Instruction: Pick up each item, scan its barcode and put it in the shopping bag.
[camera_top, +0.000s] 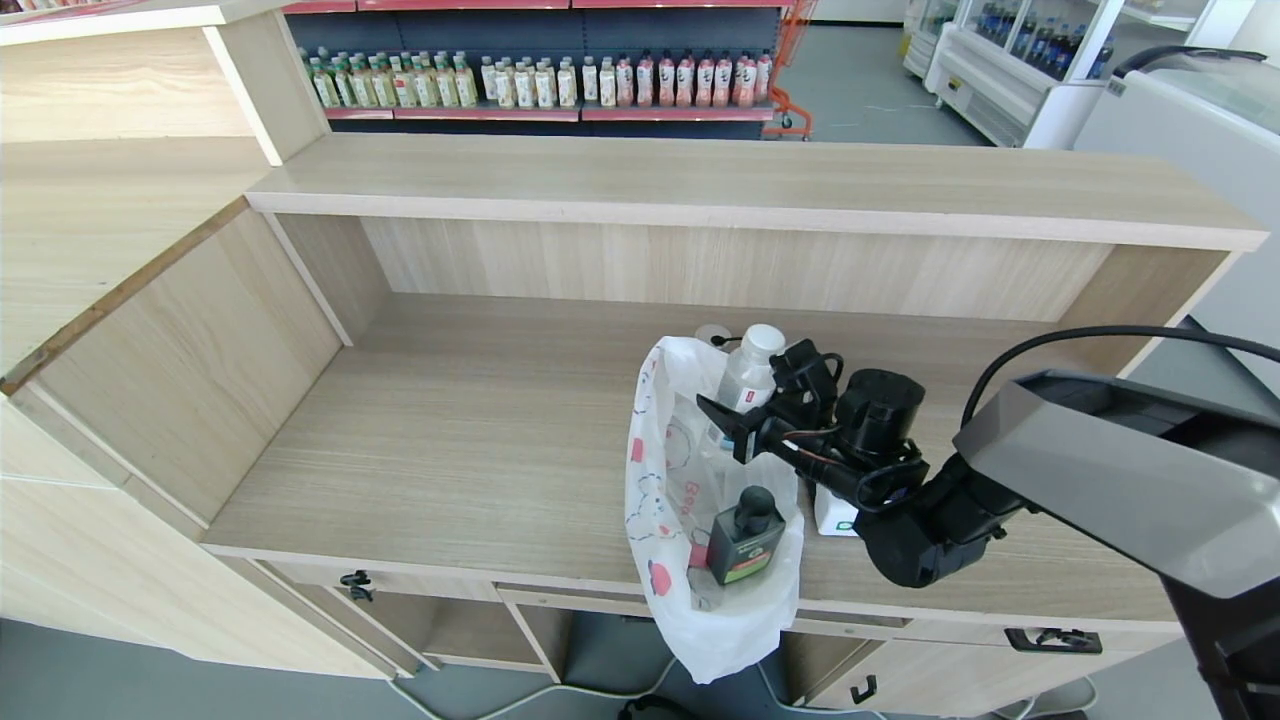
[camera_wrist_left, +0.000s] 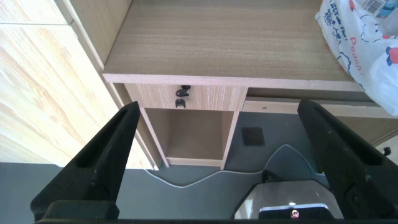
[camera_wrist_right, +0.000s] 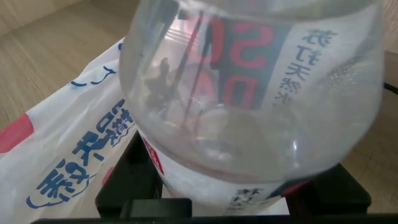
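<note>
A clear bottle with a white cap and a red and white label hangs upright over the far rim of the white printed shopping bag. My right gripper is shut on its lower body. In the right wrist view the bottle is very close, with the bag beneath it and my right gripper clamped round its base. A dark bottle with a black cap stands inside the bag. My left gripper is open and holds nothing, above the counter's front edge, left of the bag.
The bag hangs over the front edge of the wooden counter. A small white box sits right of the bag, under my right arm. A small white round device lies behind the bag. A raised ledge backs the counter.
</note>
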